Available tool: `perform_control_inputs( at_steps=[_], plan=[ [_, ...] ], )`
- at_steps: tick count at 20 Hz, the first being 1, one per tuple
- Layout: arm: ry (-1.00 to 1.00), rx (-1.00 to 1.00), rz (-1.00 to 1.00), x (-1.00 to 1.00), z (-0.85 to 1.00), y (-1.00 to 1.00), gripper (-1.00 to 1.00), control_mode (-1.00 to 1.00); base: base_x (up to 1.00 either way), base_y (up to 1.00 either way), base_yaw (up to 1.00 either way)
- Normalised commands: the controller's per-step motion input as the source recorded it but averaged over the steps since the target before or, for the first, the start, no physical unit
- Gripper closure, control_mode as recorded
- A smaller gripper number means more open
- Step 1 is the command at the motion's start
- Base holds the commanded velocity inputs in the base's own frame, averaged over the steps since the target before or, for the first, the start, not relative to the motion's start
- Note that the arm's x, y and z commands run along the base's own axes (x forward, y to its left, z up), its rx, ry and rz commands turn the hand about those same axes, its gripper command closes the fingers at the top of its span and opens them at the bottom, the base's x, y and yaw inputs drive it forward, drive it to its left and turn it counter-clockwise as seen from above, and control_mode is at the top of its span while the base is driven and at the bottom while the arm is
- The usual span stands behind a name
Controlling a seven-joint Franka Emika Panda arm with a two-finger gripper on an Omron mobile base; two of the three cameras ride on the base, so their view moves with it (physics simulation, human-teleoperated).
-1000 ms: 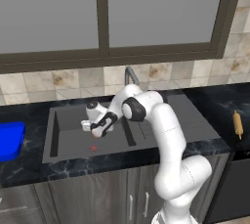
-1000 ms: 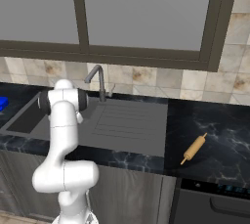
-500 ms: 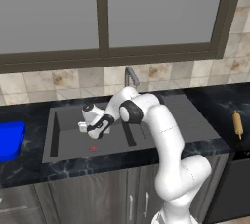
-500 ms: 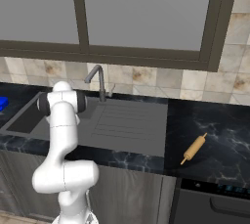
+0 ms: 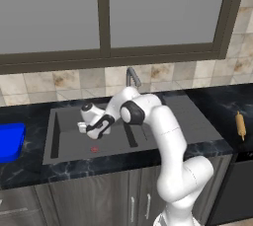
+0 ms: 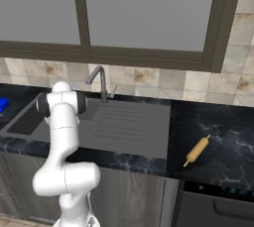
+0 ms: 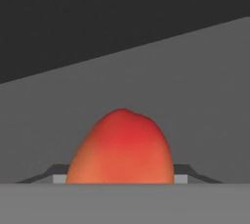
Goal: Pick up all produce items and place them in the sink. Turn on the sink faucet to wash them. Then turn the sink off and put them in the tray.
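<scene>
**Fruit in the basin, gripper low over it**

The fruit [image 7: 121,149] sits on the floor of the sink [image 5: 66,143] — orange at the sides, red across the top, rounded with a slight peak. In the hand view it rises right at the bottom edge, between the two dark finger tips [image 7: 188,171], which show as thin slivers at either side of it. Whether the tips press its skin or stand just off it I cannot tell; the jaws are partway in, neither wide nor shut. In the left base view the fruit is hidden behind the hand; the small red spot [image 5: 94,149] on the basin floor, just below the gripper [image 5: 93,132], is something else.

The arm reaches down and to the left into the basin, hand tilted, gripper low over the floor near the basin's middle. In the right base view the arm's upper joints stand in front of the basin.

The basin is dark grey and matte, its floor lighter than the far wall in the hand view. The ribbed drainboard [image 6: 126,122] joins it on the right. The faucet [image 6: 98,81] stands at the back edge, upright stem with the spout bent over.

The blue tray [image 5: 9,141] lies on the dark marbled counter [image 6: 223,141] left of the sink, well apart from the fruit. A tan rolling pin [image 6: 197,150] rests on the counter far to the right — beyond the drainboard.
</scene>
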Motion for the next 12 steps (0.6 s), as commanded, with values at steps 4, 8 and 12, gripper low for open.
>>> perform_control_inputs(
  at_steps=[4,8,12],
  plan=[
    [-0.09,0.0,-0.02,-0.56,0.52,0.0,1.0,-1.0,0.0,0.0,0.0],
    [-0.05,-0.01,-0.03,-0.49,0.7,0.0,1.0,-1.0,0.0,0.0,0.0],
    [-0.02,-0.01,-0.03,-0.39,0.85,0.02,1.0,-1.0,0.0,0.0,0.0]
  ],
)
